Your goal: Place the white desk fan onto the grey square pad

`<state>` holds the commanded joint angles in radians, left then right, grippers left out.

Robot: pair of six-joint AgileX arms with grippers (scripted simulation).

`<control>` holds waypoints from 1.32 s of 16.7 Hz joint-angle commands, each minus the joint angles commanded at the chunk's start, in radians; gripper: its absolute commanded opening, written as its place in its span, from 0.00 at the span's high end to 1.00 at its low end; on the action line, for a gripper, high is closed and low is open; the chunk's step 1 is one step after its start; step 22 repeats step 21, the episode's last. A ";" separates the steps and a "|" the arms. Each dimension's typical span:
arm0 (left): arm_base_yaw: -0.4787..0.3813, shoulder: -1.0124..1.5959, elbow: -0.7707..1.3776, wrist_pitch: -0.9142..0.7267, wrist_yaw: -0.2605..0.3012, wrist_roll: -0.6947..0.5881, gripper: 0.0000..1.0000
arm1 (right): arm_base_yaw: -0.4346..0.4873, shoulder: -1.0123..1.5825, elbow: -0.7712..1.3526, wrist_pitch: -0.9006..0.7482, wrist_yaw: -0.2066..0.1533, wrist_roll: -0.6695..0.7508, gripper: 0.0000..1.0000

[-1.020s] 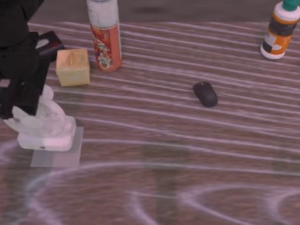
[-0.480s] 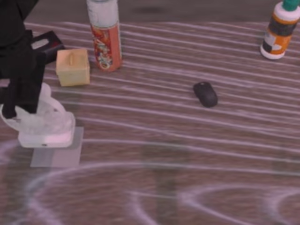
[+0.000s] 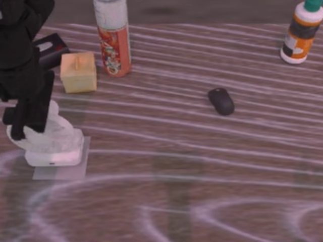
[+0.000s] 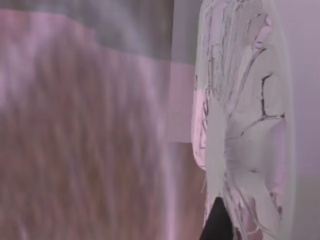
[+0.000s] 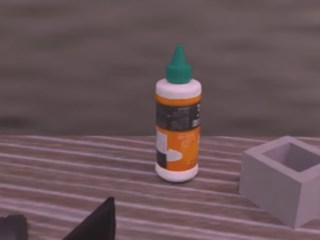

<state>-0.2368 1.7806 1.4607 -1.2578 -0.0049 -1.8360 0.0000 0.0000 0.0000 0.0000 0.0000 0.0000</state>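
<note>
The white desk fan (image 3: 50,143) stands at the table's left with its rounded base on the grey square pad (image 3: 63,173), whose front strip and right edge show beyond the base. My left gripper (image 3: 30,123) reaches down from above and is shut on the fan's round grille head. In the left wrist view the grille (image 4: 245,125) is in the right part of the frame, one black fingertip (image 4: 217,222) lies against it, and the pad (image 4: 180,107) shows pale behind. My right gripper (image 5: 52,231) is out of the top view, parked and open.
Behind the fan sit a peach cube box (image 3: 78,72), a black tissue box (image 3: 50,49) and an orange spray can (image 3: 113,40). A black mouse (image 3: 221,101) lies mid-table. A white-and-orange bottle (image 3: 301,33) stands far right, beside a grey open box (image 5: 285,180).
The left gripper has shifted the fan slightly right and toward the front, and the fan now has its base lower on the pad.
</note>
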 joint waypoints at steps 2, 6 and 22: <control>0.000 0.000 0.000 0.000 0.000 0.000 1.00 | 0.000 0.000 0.000 0.000 0.000 0.000 0.00; 0.000 0.000 0.000 0.000 0.000 0.000 0.70 | 0.000 0.000 0.000 0.000 0.000 0.000 0.00; 0.000 0.000 0.000 0.000 0.000 0.000 0.00 | 0.000 0.000 0.000 0.000 0.000 0.000 0.00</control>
